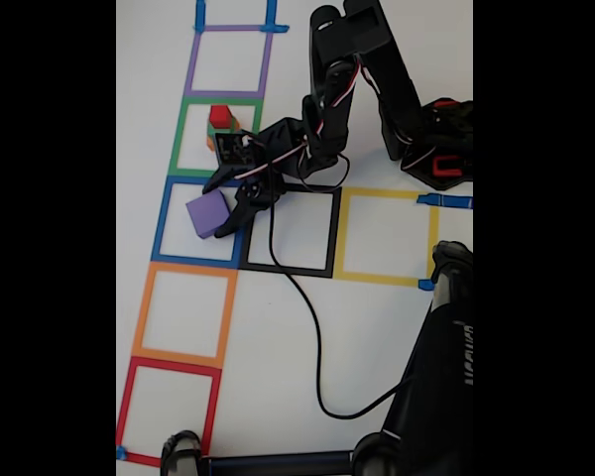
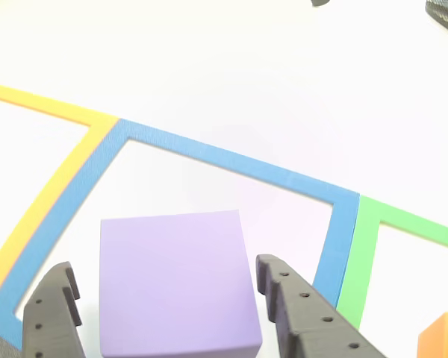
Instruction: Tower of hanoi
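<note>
A purple cube (image 1: 208, 213) (image 2: 175, 283) lies inside the blue tape square (image 1: 163, 223) (image 2: 231, 160). My gripper (image 1: 219, 209) (image 2: 160, 268) is open around it, one finger on each side. In the other view the left finger (image 2: 54, 313) stands clear of the cube and the right finger (image 2: 299, 313) is very close to its edge. A red cube (image 1: 219, 116) tops a small stack in the green tape square (image 1: 178, 139). An orange cube (image 1: 211, 144) (image 2: 435, 337) shows beneath it, and my gripper partly hides the stack in the fixed view.
Tape squares run in a column: purple (image 1: 228, 28), green, blue, orange (image 1: 183, 268), red (image 1: 169, 365). Black (image 1: 334, 233) and yellow (image 1: 387, 194) squares lie to the right. A black cable (image 1: 317, 347) crosses the table. A dark stand (image 1: 441, 377) fills the bottom right.
</note>
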Controlling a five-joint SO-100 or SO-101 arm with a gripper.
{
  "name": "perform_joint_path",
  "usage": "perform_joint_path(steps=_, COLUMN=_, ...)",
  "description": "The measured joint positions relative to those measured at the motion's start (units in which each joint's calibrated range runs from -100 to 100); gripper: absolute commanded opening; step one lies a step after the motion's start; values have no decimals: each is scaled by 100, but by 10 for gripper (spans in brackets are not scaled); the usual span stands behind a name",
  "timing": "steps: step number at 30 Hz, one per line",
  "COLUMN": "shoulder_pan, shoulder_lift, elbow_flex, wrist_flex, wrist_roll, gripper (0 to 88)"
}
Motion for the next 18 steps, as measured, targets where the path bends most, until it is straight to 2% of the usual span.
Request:
perform_joint_path(steps=6, shoulder_pan=-82, shoulder_lift=-895, elbow_flex=0, wrist_flex=524, wrist_roll=0, gripper=260)
perform_joint_path(steps=11, shoulder_pan=-152, shoulder_lift=-1916, elbow_flex=0, wrist_flex=1395, wrist_roll=18, gripper=94)
perform_joint_path(steps=14, shoulder_pan=-140, shoulder_lift=-2710, elbow_flex=-18, wrist_flex=2177, wrist_roll=0, gripper=23)
perform_joint_path(steps=18, shoulder_pan=187, shoulder_lift=-3993, elbow_flex=-159, wrist_flex=3837, wrist_roll=36, gripper=13)
